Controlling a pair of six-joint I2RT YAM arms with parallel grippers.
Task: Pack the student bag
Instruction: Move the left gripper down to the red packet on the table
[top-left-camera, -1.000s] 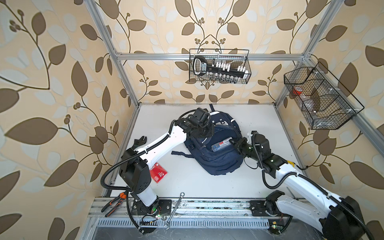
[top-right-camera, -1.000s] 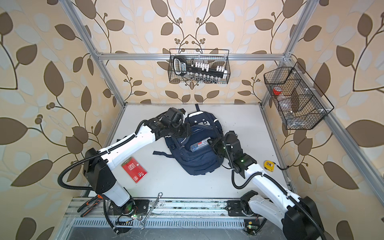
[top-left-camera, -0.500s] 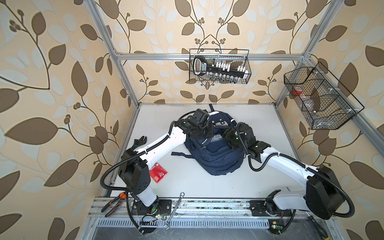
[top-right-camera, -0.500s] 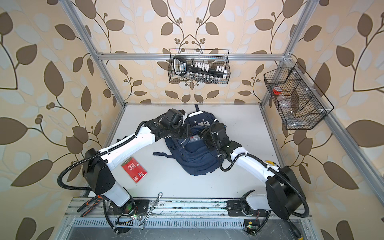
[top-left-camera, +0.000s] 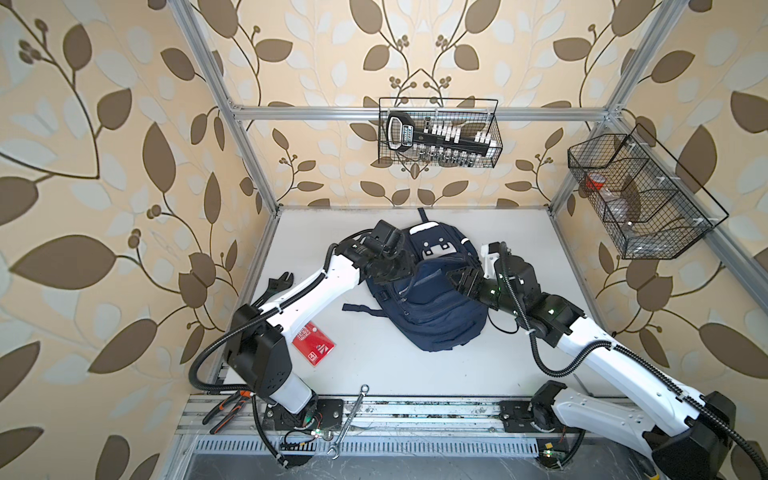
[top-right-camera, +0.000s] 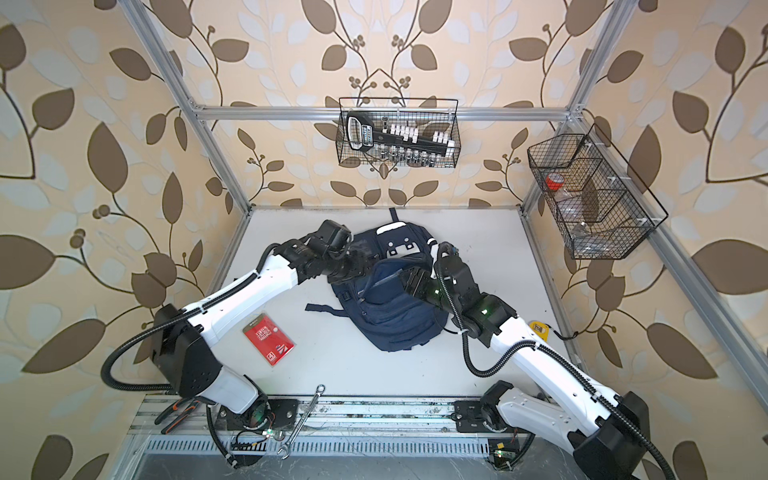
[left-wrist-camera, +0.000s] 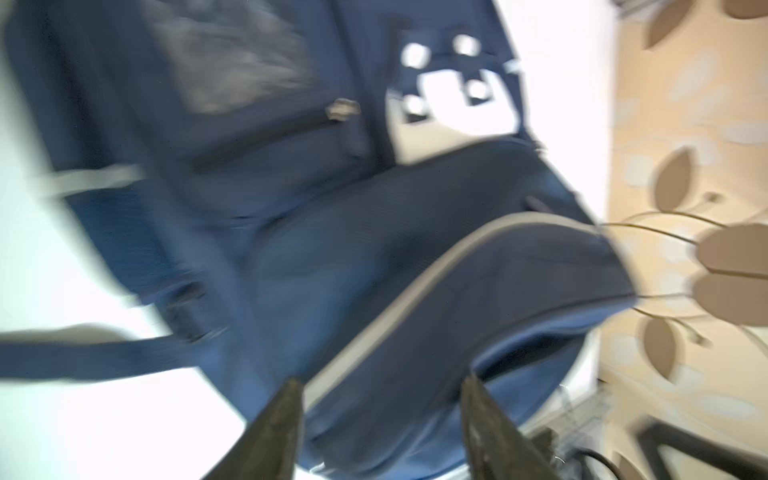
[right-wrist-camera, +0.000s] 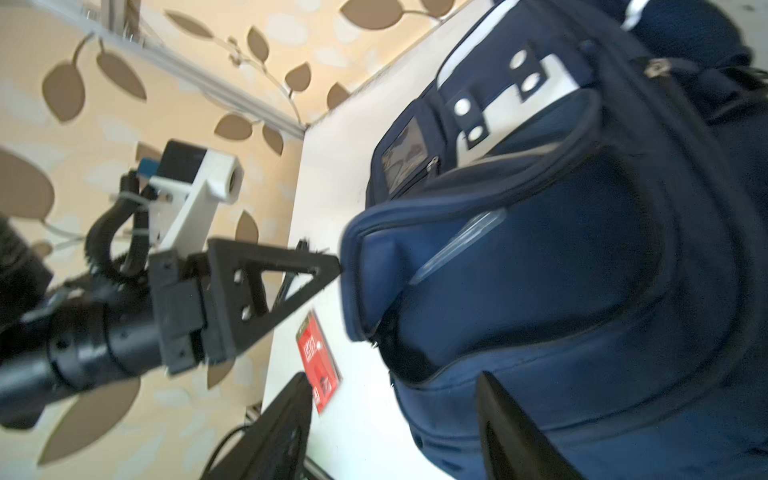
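The student bag (top-left-camera: 432, 307) (top-right-camera: 395, 316), a navy backpack with a white dotted patch, lies flat mid-table. Its front pocket (right-wrist-camera: 519, 257) gapes open, and a clear long thing (right-wrist-camera: 457, 245) lies inside. My left gripper (top-left-camera: 405, 270) (top-right-camera: 365, 266) (left-wrist-camera: 382, 386) is at the pocket's left rim. It is open, with the grey-piped flap (left-wrist-camera: 478, 291) just ahead of its fingertips. My right gripper (top-left-camera: 459, 280) (top-right-camera: 409, 280) (right-wrist-camera: 395, 382) hovers at the pocket's right side. It is open, with nothing between its fingers.
A red card (top-left-camera: 313, 343) (top-right-camera: 269, 338) (right-wrist-camera: 318, 365) lies left of the bag. A black wrench (top-left-camera: 276, 284) lies by the left wall, with pliers (top-left-camera: 226, 409) and a spanner (top-left-camera: 351, 419) on the front rail. A yellow tape measure (top-right-camera: 538, 328) lies at the right. Wire baskets (top-left-camera: 440, 133) (top-left-camera: 640, 195) hang on the walls.
My right gripper carried a long thing over the bag and opened; that thing now lies in the pocket. My left gripper, shut on the pocket's rim before, has opened.
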